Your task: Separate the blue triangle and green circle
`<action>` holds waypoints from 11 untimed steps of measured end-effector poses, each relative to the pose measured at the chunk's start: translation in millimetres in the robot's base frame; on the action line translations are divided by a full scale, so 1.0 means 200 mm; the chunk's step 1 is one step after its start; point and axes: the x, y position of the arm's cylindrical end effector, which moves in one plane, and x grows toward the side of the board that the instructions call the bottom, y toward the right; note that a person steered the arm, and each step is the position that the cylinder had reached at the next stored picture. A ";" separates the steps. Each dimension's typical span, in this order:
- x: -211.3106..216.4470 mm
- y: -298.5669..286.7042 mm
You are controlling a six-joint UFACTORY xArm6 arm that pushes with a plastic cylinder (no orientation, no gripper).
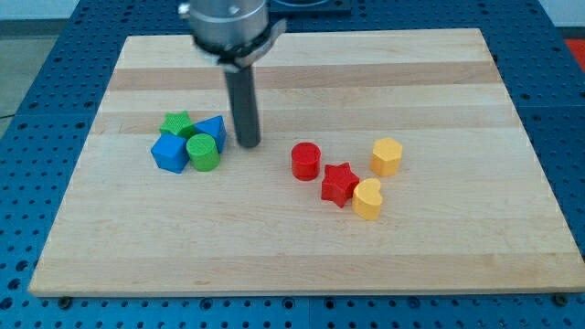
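Observation:
The blue triangle [213, 131] and the green circle [203, 152] sit touching in a tight cluster at the board's left-centre. The green circle is just below the triangle. A green star [177, 124] and a blue cube [170, 152] touch them on the left. My tip [249, 143] rests on the board just right of the blue triangle, a small gap apart, and up-right of the green circle.
A red cylinder [305, 161], a red star [339, 184], a yellow heart [367, 198] and a yellow hexagon [387, 156] lie grouped right of centre. The wooden board [302, 256] sits on a blue perforated table.

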 end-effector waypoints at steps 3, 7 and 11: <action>0.12 -0.22; -0.41 -0.29; -0.22 -0.38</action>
